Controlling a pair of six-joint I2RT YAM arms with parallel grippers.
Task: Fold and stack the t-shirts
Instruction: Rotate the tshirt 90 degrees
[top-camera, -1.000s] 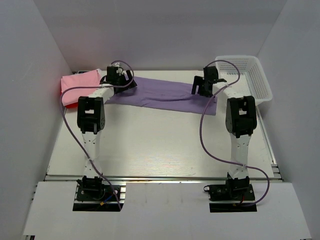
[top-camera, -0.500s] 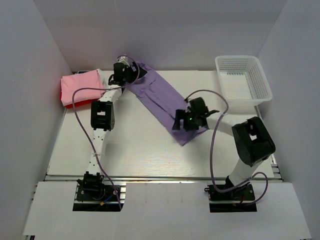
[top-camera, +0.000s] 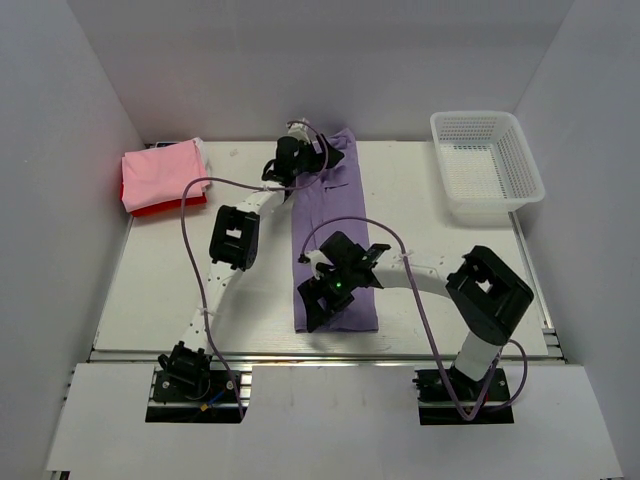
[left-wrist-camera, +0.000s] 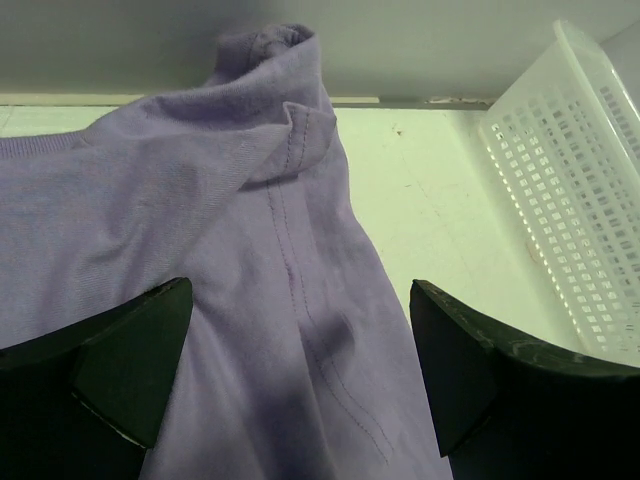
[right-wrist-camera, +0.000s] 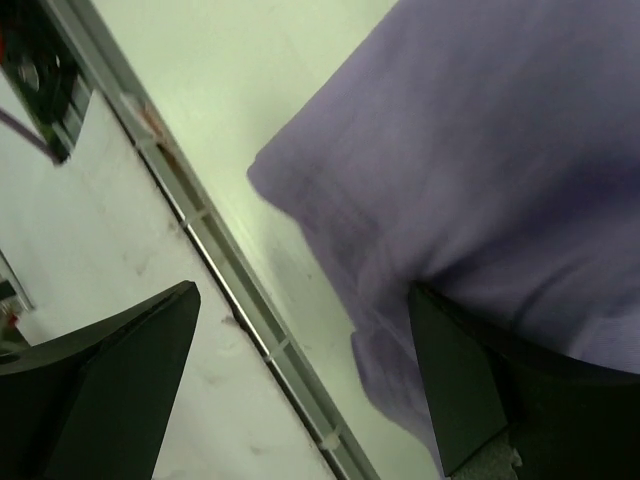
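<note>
— Which step is the robot on?

— Laying out the purple shirt (top-camera: 335, 215), by the look of it. It lies as a long, narrow strip down the middle of the table (top-camera: 200, 270), running from the near edge toward the back wall. The right gripper (top-camera: 325, 292) hangs over its near end with jaws spread wide and nothing pinched (the wrist view shows the hem just beside the metal rail (right-wrist-camera: 215, 262)).

— And the other arm?

— The left gripper (top-camera: 305, 158) sits over the far end, where the cloth bunches up. Its jaws are spread too, with the cloth lying loose beneath them.

— So what does the next move call for?

— Probably a fold end to end: drop, close on one end, and carry it over the other without dragging the strip askew. After that it would go on the pile at the far left, where the pink shirt (top-camera: 160, 165) lies folded on the red shirt (top-camera: 150, 208). The basket (top-camera: 520, 160) stands far right, well apart.
</note>
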